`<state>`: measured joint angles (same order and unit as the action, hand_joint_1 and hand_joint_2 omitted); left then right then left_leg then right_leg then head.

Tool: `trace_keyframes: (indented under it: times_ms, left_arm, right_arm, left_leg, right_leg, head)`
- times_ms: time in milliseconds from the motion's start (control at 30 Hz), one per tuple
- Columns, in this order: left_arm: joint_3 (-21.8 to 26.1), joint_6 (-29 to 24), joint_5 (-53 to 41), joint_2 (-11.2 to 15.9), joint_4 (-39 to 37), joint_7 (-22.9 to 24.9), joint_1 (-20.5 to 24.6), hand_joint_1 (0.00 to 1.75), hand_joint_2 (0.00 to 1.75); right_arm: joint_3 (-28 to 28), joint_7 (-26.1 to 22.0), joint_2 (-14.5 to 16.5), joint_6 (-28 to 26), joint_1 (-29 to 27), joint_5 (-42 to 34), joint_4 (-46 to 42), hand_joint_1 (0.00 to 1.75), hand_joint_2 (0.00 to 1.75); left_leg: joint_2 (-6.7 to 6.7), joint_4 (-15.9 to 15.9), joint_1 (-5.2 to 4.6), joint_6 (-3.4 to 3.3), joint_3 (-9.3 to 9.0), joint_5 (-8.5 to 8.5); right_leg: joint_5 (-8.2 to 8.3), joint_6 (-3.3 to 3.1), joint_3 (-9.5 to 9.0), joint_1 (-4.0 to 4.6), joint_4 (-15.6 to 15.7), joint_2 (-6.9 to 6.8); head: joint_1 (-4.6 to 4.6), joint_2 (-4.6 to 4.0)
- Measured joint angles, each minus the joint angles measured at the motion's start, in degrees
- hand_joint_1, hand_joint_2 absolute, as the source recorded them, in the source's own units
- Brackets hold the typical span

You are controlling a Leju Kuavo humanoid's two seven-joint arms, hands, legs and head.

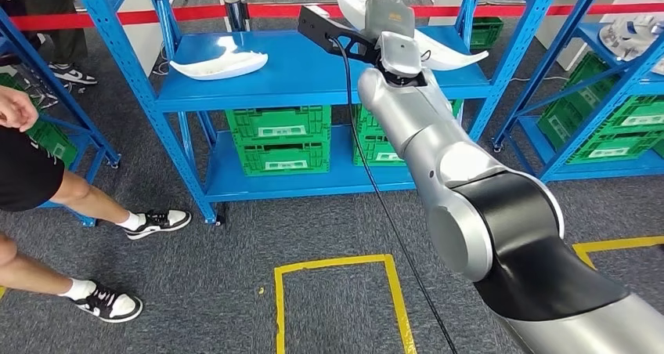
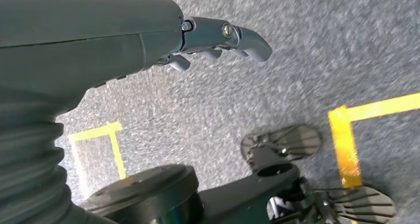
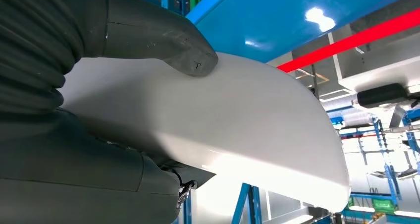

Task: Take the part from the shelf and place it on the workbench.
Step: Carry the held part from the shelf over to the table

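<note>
My right hand (image 1: 389, 19) reaches over the blue shelf (image 1: 313, 80) and grips a curved white part (image 1: 450, 54) near its middle. In the right wrist view the thumb (image 3: 168, 38) presses on the white part (image 3: 237, 120), with the fingers wrapped beneath it. A second white part (image 1: 221, 61) lies on the shelf's left side. My left hand (image 2: 218, 40) hangs over the grey carpet, fingers loosely curled, holding nothing.
Green crates (image 1: 278, 139) fill the shelf's lower level. More blue racks stand at the left and right (image 1: 618, 95). A person's legs (image 1: 86, 205) stand at the left. Yellow tape (image 1: 337, 291) marks a box on the carpet. A black cable (image 1: 368, 174) hangs from my arm.
</note>
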<state>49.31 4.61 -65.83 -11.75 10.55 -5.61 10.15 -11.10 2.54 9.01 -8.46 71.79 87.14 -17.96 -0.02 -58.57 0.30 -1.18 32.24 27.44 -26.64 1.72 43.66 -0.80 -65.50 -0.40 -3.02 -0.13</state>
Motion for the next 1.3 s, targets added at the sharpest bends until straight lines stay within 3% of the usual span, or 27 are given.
trace_keyframes:
  times_ms: [33, 67, 100, 133, 200, 267, 333, 400, 433, 500, 533, 567, 600, 633, 700, 767, 800, 833, 900, 967, 1067, 1100, 1133, 1167, 1233, 1300]
  left_arm:
    - [0.0, 0.0, 0.0, 0.0, 0.01, -0.01, -0.02, 0.0, 1.75]
    - [0.0, 0.0, 0.0, 0.01, 0.01, -0.01, -0.06, 0.0, 1.75]
    - [0.0, 0.0, 0.0, 0.02, 0.01, -0.01, -0.09, 0.0, 1.75]
    - [0.0, 0.0, 0.0, 0.03, 0.01, -0.01, -0.09, 0.0, 1.75]
    - [0.0, 0.0, 0.01, 0.02, 0.01, -0.01, -0.08, 0.0, 1.75]
    - [0.0, 0.0, 0.02, -0.08, 0.02, -0.03, -0.07, 0.0, 1.75]
    - [0.0, 0.0, 0.02, -0.17, 0.02, -0.08, -0.08, 0.0, 1.75]
    - [0.0, 0.0, 0.02, -0.16, 0.02, -0.13, -0.15, 0.0, 1.75]
    - [0.0, 0.0, 0.02, -0.15, 0.01, -0.14, -0.2, 0.0, 1.75]
    - [0.0, 0.0, 0.02, -0.1, 0.01, -0.16, -0.23, 0.0, 1.75]
    - [0.0, 0.0, 0.02, -0.08, 0.01, -0.17, -0.22, 0.0, 1.75]
    - [0.0, 0.0, 0.02, -0.04, 0.01, -0.19, -0.2, 0.0, 1.75]
    - [0.0, 0.0, 0.02, -0.01, 0.01, -0.2, -0.19, 0.0, 1.75]
    - [0.0, 0.0, 0.02, 0.02, 0.01, -0.19, -0.18, 0.0, 1.75]
    - [0.0, 0.0, 0.02, 0.06, 0.04, -0.19, -0.14, 0.0, 1.75]
    - [-0.01, 0.0, 0.02, 0.09, 0.09, -0.22, 0.0, 0.0, 1.75]
    - [-0.02, 0.0, 0.02, 0.1, 0.11, -0.24, 0.06, 0.0, 1.75]
    - [-0.02, 0.0, 0.02, 0.1, 0.12, -0.23, 0.08, 0.0, 1.75]
    - [-0.02, 0.0, 0.02, 0.09, 0.13, -0.11, 0.06, 0.0, 1.75]
    - [-0.02, 0.0, 0.02, 0.06, 0.14, -0.01, 0.07, 0.0, 1.75]
    - [-0.02, 0.0, 0.06, 0.0, 0.15, -0.02, 0.0, 0.0, 1.75]
    - [-0.02, 0.0, 0.11, -0.01, 0.15, -0.07, -0.06, 0.0, 1.75]
    - [-0.02, 0.0, 0.22, -0.01, 0.15, -0.15, -0.12, 0.0, 1.75]
    - [-0.02, 0.0, 0.38, -0.01, 0.15, -0.26, -0.16, 0.0, 1.75]
    - [-0.02, 0.0, 0.7, -0.02, 0.14, -0.52, -0.21, 0.0, 1.75]
    - [-0.02, 0.0, 1.03, 0.02, 0.16, -0.74, -0.26, 0.0, 1.75]
  right_arm:
    - [0.0, -0.01, -0.04, -0.01, -0.03, 0.0, 0.01, 1.57, 1.75]
    - [0.0, -0.05, -0.08, -0.01, -0.14, 0.0, 0.03, 1.57, 1.75]
    - [0.0, -0.11, -0.09, -0.01, -0.28, 0.0, 0.04, 1.57, 1.75]
    - [0.0, -0.19, -0.09, -0.01, -0.4, 0.0, 0.06, 1.57, 1.75]
    - [0.0, -0.31, -0.08, -0.02, -0.42, 0.0, 0.07, 1.57, 1.75]
    - [0.0, -0.35, -0.02, -0.07, -0.25, -0.01, -0.02, 1.57, 1.75]
    - [0.0, -0.36, 0.04, -0.11, -0.1, 0.01, -0.11, 1.57, 1.75]
    - [0.0, -0.37, 0.13, -0.11, -0.04, 0.03, -0.11, 1.57, 1.75]
    - [0.0, -0.36, 0.19, -0.1, -0.02, 0.03, -0.11, 1.57, 1.75]
    - [0.0, -0.33, 0.28, -0.1, 0.02, 0.04, -0.1, 1.57, 1.75]
    - [0.0, -0.32, 0.28, -0.1, -0.03, 0.04, -0.1, 1.57, 1.75]
    - [0.0, -0.31, 0.28, -0.09, -0.13, 0.04, -0.1, 1.57, 1.75]
    - [0.0, -0.32, 0.28, -0.09, -0.28, 0.03, -0.09, 1.57, 1.75]
    - [0.0, -0.36, 0.28, -0.1, -0.42, -0.01, -0.09, 1.57, 1.75]
    - [0.0, -0.98, 0.28, -0.26, -0.57, -0.31, -0.09, 1.57, 1.75]
    - [0.01, -2.82, 0.33, -0.79, -0.59, -1.03, -0.26, 1.57, 1.75]
    - [0.02, -4.33, 0.41, -1.19, -0.62, -1.54, -0.34, 1.57, 1.75]
    - [0.02, -6.05, 0.6, -1.61, -0.7, -2.03, -0.42, 1.57, 1.75]
    - [0.02, -9.98, 1.2, -2.37, -1.15, -3.11, -0.45, 1.57, 1.75]
    - [0.02, -13.9, 2.06, -2.83, -1.95, -4.41, -0.55, 1.57, 1.75]
    - [0.02, -20.86, 4.16, -2.86, -4.22, -7.08, -1.05, 1.57, 1.75]
    - [-0.01, -23.59, 5.04, -2.64, -5.51, -8.26, -1.44, 1.57, 1.75]
    - [-0.17, -26.18, 5.91, -2.31, -7.08, -9.7, -2.08, 1.57, 1.75]
    - [-0.56, -28.49, 6.76, -1.83, -8.89, -11.45, -3.05, 1.57, 1.75]
    - [-2.65, -31.65, 8.09, -0.2, -13.07, -16.43, -6.62, 1.57, 1.75]
    - [-6.68, -32.42, 8.76, 2.2, -17.9, -23.45, -12.24, 1.57, 1.75]
  left_leg:
    - [0.01, -0.06, -0.02, -0.12, 0.98, -0.76]
    - [0.01, -0.14, -0.05, -0.16, 1.99, -1.51]
    - [0.01, -0.24, -0.09, -0.14, 3.0, -2.23]
    - [0.01, -0.34, -0.13, -0.08, 3.99, -2.94]
    - [0.0, -0.51, -0.18, 0.1, 5.68, -4.27]
    - [-0.03, -0.52, -0.27, 0.59, 6.64, -5.42]
    - [-0.03, -0.21, -0.21, 1.33, 6.87, -6.47]
    - [-0.08, 0.03, -0.15, 2.06, 7.13, -6.9]
    - [-0.14, -0.7, -0.14, 2.35, 7.59, -5.78]
    - [-0.2, -5.59, 0.02, 2.85, 9.2, -0.6]
    - [-0.18, -9.42, 0.1, 3.1, 10.07, 2.23]
    - [-0.17, -13.13, 0.18, 3.34, 10.65, 4.05]
    - [-0.16, -15.76, 0.24, 3.52, 10.68, 4.48]
    - [-0.15, -16.74, 0.28, 3.63, 9.92, 3.66]
    - [-0.13, -12.77, 0.39, 3.68, 5.53, 1.0]
    - [-0.16, -4.99, 0.23, 3.33, -0.37, 1.92]
    - [-0.19, -2.17, 0.09, 2.95, -2.05, 3.04]
    - [-0.2, -0.67, -0.13, 2.44, -2.71, 3.86]
    - [-0.08, -0.08, -0.2, 1.27, -2.33, 3.38]
    - [0.13, 0.18, -0.02, 0.33, -2.04, 2.31]
    - [0.32, 0.17, 0.08, 0.04, -0.78, 1.02]
    - [0.34, 0.12, 0.08, 0.11, -0.39, 0.75]
    - [0.34, 0.05, 0.09, 0.19, -0.12, 0.55]
    - [0.31, -0.01, 0.1, 0.28, 0.05, 0.42]
    - [0.27, -0.15, 0.07, 0.57, 0.24, 0.28]
    - [0.24, -0.24, -0.07, 1.04, 0.42, 0.24]
  right_leg:
    - [-2.61, 0.13, 0.97, 0.0, -4.04, 0.02]
    - [-4.01, 0.18, 1.5, 0.01, -7.58, 0.04]
    - [-4.03, 0.12, 1.27, 0.03, -9.68, 0.06]
    - [-3.04, -0.04, 0.11, 0.07, -9.91, 0.09]
    - [-1.04, -0.76, -5.25, 0.36, -4.62, 0.18]
    - [-2.14, -1.63, -11.16, 0.87, 3.3, 0.23]
    - [-3.25, -2.17, -13.24, 1.27, 7.02, 0.26]
    - [-2.03, -2.73, -12.73, 1.08, 7.65, 0.14]
    - [-1.22, -3.15, -12.31, 0.92, 7.93, 0.02]
    - [0.42, -3.67, -10.93, 0.62, 8.31, -0.14]
    - [1.19, -3.78, -9.99, 0.58, 8.3, -0.12]
    - [1.94, -3.72, -9.02, 0.56, 8.25, -0.11]
    - [2.66, -3.65, -8.02, 0.55, 8.16, -0.1]
    - [3.36, -3.51, -6.98, 0.51, 8.03, -0.1]
    - [4.6, -3.1, -5.06, 0.42, 7.6, -0.11]
    - [5.54, -2.47, -3.63, 0.45, 7.1, -0.13]
    - [5.95, -2.12, -3.28, 0.49, 6.93, -0.17]
    - [6.36, -1.77, -3.12, 0.48, 6.96, -0.2]
    - [6.98, -1.03, -3.1, 0.33, 7.14, -0.21]
    - [5.09, -0.37, -2.09, 0.17, 4.99, -0.08]
    - [-1.64, 0.3, 1.86, 0.04, -6.1, 0.04]
    - [-2.87, 0.39, 2.46, 0.0, -8.88, 0.03]
    - [-3.06, 0.36, 1.95, -0.02, -9.48, 0.03]
    - [-2.29, 0.22, 0.15, -0.04, -7.57, 0.03]
    - [-0.15, -0.38, -5.4, 0.05, 0.56, 0.06]
    - [0.79, -1.01, -8.67, 0.34, 6.26, 0.1]
  head:
    - [-0.01, 0.0]
    - [-0.01, 0.0]
    - [-0.02, 0.0]
    - [-0.02, 0.0]
    - [-0.02, 0.0]
    - [0.02, 0.0]
    - [-0.06, 0.0]
    - [-0.14, 0.0]
    - [-0.05, 0.0]
    - [0.13, 0.0]
    - [0.21, 0.0]
    - [0.22, 0.0]
    - [0.22, 0.0]
    - [0.22, 0.0]
    - [0.22, 0.0]
    - [0.19, 0.0]
    - [0.17, 0.0]
    - [0.17, 0.0]
    - [0.26, 0.0]
    - [0.28, 0.0]
    - [0.21, 0.0]
    - [0.22, 0.0]
    - [0.21, 0.0]
    - [0.21, 0.0]
    - [0.23, 0.0]
    - [0.27, 0.0]
